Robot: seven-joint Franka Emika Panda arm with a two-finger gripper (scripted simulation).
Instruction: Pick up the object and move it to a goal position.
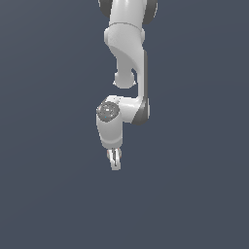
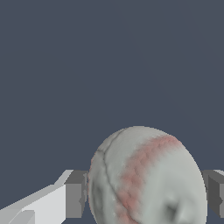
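The object [image 2: 146, 175], an off-white ball with a red curved seam, fills the gap between my gripper's two fingers in the wrist view. One dark pad [image 2: 75, 199] touches one side of it, and the other pad [image 2: 215, 197] touches the opposite side. The gripper is shut on the ball. In the exterior view the gripper [image 1: 115, 164] points straight down below the white arm [image 1: 127, 58]. There its fingers show edge-on, and I cannot make out the ball between them.
A plain dark grey-blue surface [image 1: 194, 194] fills the background in both views. No other objects, edges or containers show.
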